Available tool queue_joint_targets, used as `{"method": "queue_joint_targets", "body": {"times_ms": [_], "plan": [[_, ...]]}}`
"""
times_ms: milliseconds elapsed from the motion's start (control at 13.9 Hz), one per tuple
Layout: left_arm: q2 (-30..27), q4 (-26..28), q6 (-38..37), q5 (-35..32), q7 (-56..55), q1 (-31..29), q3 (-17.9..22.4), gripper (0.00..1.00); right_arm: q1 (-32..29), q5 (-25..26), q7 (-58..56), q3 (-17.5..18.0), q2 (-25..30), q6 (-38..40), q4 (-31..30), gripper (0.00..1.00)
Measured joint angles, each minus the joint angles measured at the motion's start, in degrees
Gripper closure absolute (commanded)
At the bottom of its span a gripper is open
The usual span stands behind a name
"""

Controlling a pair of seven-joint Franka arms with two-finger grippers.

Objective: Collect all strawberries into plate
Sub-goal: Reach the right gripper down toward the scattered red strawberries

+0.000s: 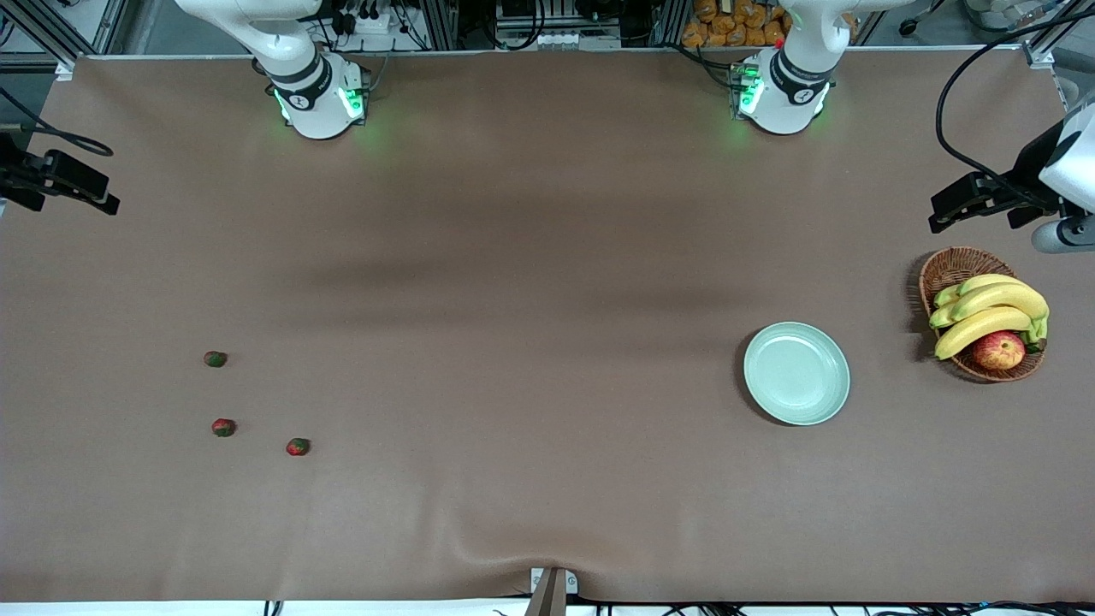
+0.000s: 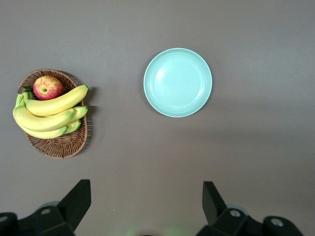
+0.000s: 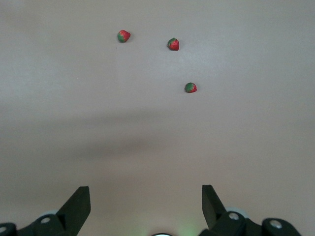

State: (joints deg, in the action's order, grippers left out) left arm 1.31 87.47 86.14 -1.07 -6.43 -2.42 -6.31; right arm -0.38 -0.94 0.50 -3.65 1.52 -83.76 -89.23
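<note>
Front view: bare tabletop separates strawberries from plate.

The light is even and soft, coming from above. Broad, faint shadow bands cross the tabletop. The plate shows a mild sheen and a dark shadow at its edge. All views are sharp.

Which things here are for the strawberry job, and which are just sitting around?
For the job:
three strawberries, toward the right arm's end
mint-green plate, nothing on it

Just sitting around:
wicker basket beside the plate
bananas in it
apple in it
</note>
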Motion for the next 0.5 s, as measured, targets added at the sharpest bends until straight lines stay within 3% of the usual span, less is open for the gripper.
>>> {"method": "queue_joint_targets", "body": {"times_ms": [288,504], "plan": [[0.02,0.01,0.33,0.0,0.0,-0.03,0.02,0.0,-2.5,0.1,-0.01,-0.31,-5.5,-0.57,-0.12,0.0],[0.34,0.27,1.09,0.0,0.0,-0.01,0.01,0.0,-5.9,0.13,-0.89,-0.6,-11.57,-5.15,-0.44,0.0]]}}
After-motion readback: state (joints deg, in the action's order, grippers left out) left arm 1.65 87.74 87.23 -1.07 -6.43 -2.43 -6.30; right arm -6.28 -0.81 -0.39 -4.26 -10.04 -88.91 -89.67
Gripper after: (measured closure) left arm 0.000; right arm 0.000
